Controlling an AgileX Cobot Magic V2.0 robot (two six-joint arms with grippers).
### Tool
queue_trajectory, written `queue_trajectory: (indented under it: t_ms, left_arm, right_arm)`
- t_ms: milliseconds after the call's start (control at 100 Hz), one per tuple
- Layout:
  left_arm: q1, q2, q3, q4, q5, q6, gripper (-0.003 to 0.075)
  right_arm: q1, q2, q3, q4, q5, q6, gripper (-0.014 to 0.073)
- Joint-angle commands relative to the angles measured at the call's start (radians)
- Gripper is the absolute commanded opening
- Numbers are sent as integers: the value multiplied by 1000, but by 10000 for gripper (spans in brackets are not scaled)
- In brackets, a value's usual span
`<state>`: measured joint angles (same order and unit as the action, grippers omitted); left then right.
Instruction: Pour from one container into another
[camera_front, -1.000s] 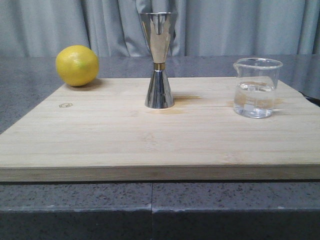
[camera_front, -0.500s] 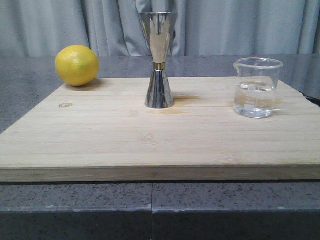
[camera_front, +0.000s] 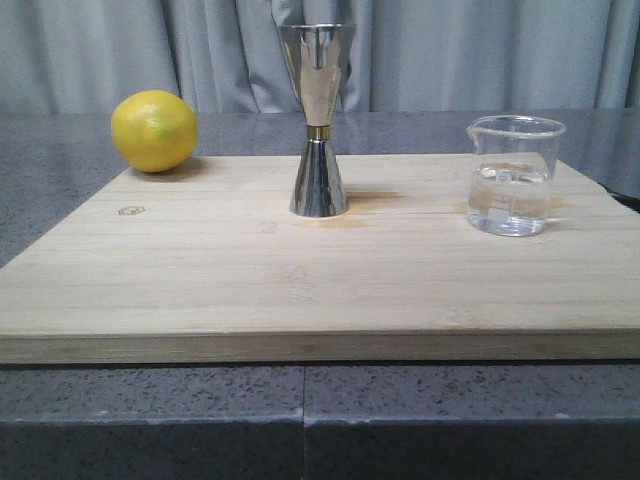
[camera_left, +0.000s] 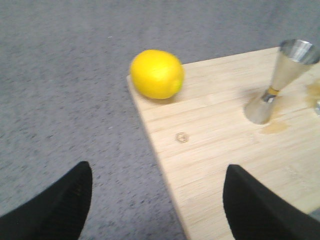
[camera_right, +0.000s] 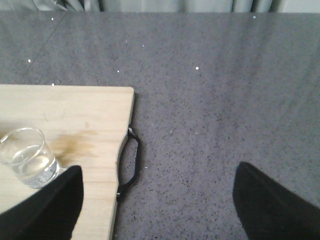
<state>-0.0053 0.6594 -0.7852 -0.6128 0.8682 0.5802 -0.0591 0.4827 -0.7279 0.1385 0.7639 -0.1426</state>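
Nothing of the pouring has been started. The beaker (camera_front: 514, 176), partly filled with clear liquid, is stood upright on the right part of the wooden board (camera_front: 200, 280), well apart from the steel jigger (camera_front: 318, 120), which is stood upright toward the far middle of the board. A lemon (camera_front: 154, 131) is seen at the board's far left corner. The left pincer (camera_left: 157, 200) and the right pincer (camera_right: 155, 200) are held wide open and empty above the counter (camera_right: 225, 100). The beaker is yet to be grasped, carried to the jigger and tipped.
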Motion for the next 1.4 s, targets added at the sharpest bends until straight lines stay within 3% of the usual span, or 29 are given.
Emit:
queue_trajectory:
  t_ms: [0, 200, 480, 620, 980, 1390]
  left_arm:
    - [1, 48, -36, -200, -27, 167, 512]
    - [1, 165, -34, -495, -25, 511, 512]
    - [-1, 351, 16, -754, 1, 814, 512]
    - [-1, 454, 18, -870, 103, 975, 512]
    - [-14, 693, 18, -1065, 322, 1325, 512]
    - [-215, 872, 13, -1239, 326, 1626, 512]
  right_arm:
    - [5, 54, -56, 14, -21, -15, 586]
    - [5, 146, -103, 30, 42, -37, 586]
    - [5, 232, -135, 73, 64, -67, 586]
    - [5, 255, -141, 83, 54, -75, 586]
    - [5, 254, -141, 83, 35, -75, 586]
    - [5, 254, -141, 83, 36, -75, 586]
